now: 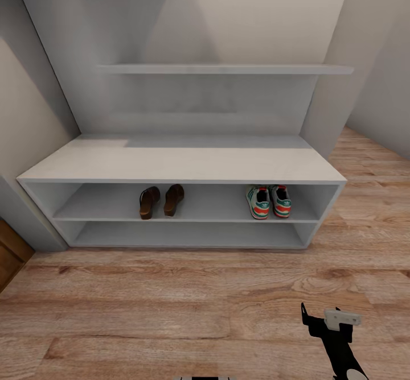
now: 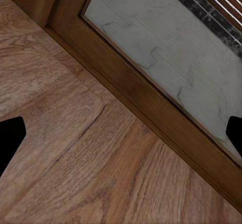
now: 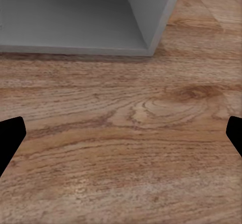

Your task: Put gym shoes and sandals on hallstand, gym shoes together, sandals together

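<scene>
A long, thin pale grey floating wall shelf (image 1: 228, 69) runs across a plain grey back wall (image 1: 188, 21), with paler side walls angling in on both sides. Low at one edge stands a brown wooden door (image 1: 10, 255). The left wrist view shows a brown wooden frame (image 2: 151, 103) around a mottled grey-white panel (image 2: 161, 48).

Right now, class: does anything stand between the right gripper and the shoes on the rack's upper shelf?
Nothing visible does. The right gripper hangs open over bare wood floor in front of the hallstand. The gym shoes and the sandals sit paired on its upper open shelf, whose front is unblocked.
</scene>
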